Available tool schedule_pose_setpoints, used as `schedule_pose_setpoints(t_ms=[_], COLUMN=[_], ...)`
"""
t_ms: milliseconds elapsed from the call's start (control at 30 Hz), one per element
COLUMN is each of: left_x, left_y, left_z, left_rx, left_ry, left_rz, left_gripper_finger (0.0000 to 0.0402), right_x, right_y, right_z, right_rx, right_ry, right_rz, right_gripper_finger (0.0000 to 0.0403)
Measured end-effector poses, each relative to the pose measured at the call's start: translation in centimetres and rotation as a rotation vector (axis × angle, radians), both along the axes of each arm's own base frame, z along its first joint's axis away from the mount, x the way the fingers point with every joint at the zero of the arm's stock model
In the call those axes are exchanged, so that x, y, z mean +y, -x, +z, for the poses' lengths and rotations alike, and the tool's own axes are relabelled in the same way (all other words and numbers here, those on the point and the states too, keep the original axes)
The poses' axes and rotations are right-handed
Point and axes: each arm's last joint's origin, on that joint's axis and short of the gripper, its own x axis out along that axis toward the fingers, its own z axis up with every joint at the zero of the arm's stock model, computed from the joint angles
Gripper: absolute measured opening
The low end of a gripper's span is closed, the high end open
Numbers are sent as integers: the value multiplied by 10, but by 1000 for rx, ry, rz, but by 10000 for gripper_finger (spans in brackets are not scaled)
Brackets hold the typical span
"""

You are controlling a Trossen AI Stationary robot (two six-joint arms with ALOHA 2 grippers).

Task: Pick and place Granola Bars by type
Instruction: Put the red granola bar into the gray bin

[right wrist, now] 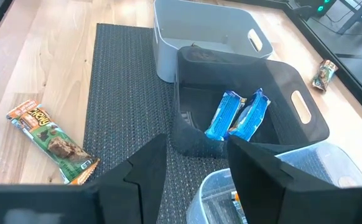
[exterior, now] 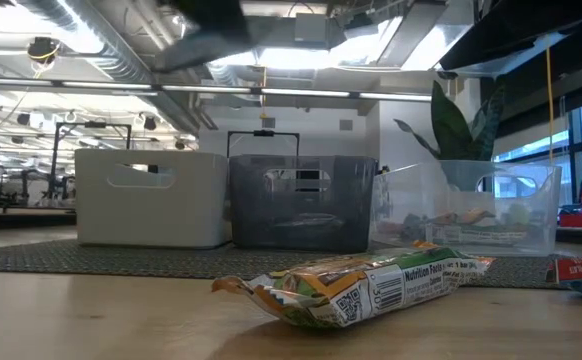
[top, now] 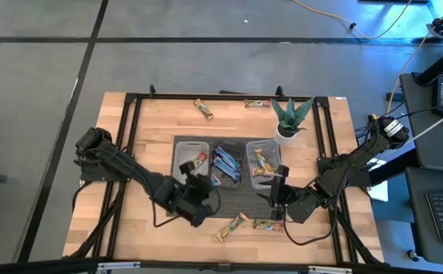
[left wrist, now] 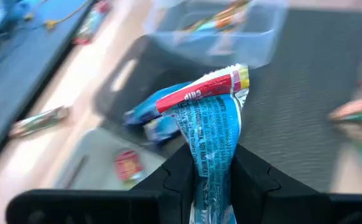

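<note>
One blue bar [left wrist: 213, 124] clamped in left pincer [left wrist: 209, 171], "CHIP" legible, right pincer [right wrist: 196, 158] apart, empty.

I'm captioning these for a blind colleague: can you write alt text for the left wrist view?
The left end effector is shut on a blue wrapped granola bar, held up above the dark mat. Beyond it, blurred, lie more blue bars and a clear bin.

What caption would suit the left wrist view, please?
Left gripper shut on a blue granola bar, above the dark mat.
</note>
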Motion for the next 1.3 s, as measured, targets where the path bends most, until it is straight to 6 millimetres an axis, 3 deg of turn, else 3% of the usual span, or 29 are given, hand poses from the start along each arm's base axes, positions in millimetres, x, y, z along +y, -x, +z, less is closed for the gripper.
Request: schedule_pose_setpoints(t_ms=[267,633,833,1033,1300], left_x=[38,84,94,96,97], left_y=[-1,6,7,1,1], left_z=[-7,-59,-72,-86,-87], left_rx=[65,165,156,131,113], left_ry=[-68,40,137,217,155], left_rz=[177,417,499,437,418], left_gripper_finger=[72,72,72,72,72], right_x=[0,0,0,0,0], right_y=[0,0,1,1,1], right_z=[0,-1,-1,-1,-1], right_rx=[3,7,9,9,9], right_ry=[2,6,7,7,7], right_rz=[0,0,0,0,0], right_gripper_finger=[172,172,172,172,172])
